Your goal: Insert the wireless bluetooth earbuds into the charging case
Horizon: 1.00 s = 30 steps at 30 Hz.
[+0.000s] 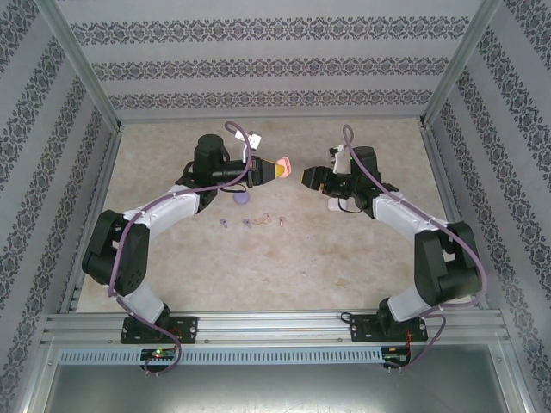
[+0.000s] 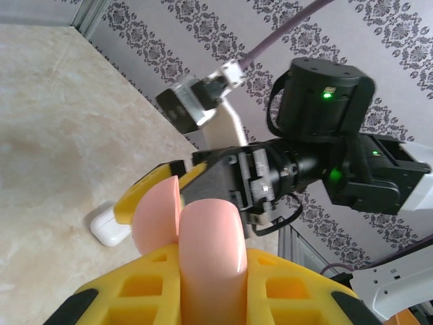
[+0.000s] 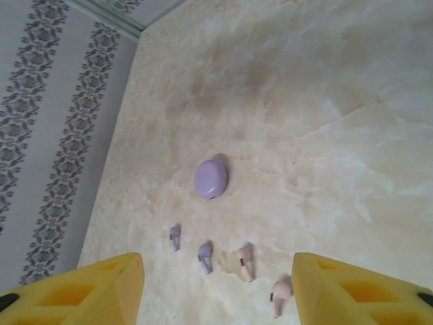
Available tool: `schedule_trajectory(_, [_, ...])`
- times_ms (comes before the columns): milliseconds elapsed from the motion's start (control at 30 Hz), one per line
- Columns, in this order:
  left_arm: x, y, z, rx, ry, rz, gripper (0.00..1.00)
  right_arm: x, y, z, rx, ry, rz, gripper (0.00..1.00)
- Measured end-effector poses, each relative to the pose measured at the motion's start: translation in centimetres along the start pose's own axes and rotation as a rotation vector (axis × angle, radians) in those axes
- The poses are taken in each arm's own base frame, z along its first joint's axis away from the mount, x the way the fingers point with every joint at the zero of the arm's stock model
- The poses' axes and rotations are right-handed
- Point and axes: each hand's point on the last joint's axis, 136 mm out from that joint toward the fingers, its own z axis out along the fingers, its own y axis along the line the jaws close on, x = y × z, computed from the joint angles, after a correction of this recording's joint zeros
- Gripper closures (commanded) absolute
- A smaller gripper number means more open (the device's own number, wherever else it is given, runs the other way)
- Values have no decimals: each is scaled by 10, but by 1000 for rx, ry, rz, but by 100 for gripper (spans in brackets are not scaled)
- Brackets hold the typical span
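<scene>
Four earbuds [image 3: 205, 257], one pink case [image 2: 206, 250], two other cases [image 3: 210, 179]

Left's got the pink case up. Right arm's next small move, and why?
Probably move the right gripper across to the pink case and close on it to take it over. The left gripper holds the pink case, apparently lid-open, and the right's fingers are apart with nothing between them.

Smooth pink plastic case [image 2: 210, 250]; matt, marble-look tabletop [image 3: 325, 101].

A robotics lab test cell. Silver aluminium frame rails [image 1: 275, 325] and grey damask-striped wall panels [image 1: 275, 60] box in a beige marble-patterned bench [image 1: 284, 267], with black-and-white left arm [image 1: 164, 209] and right arm [image 1: 405, 215] bolted on.
</scene>
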Motion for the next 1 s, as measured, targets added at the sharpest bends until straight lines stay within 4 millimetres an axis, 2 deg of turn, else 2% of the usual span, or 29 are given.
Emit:
schedule_trajectory(200, [1,-2,0,10,5,-4,100,-5,49,-23,-127,-27,-87,44])
schedule_trajectory(333, [-3,-4,0,19,-6,-4,100,-1,66,-23,-177,-12,-110,48])
schedule_trajectory(600, [-11,-10,0,40,-36,4,100,0,77,-14,-204,10,-116,51])
schedule_trajectory(1000, [-13,-11,0,46,-43,4,100,-7,75,-9,-193,-5,-97,55])
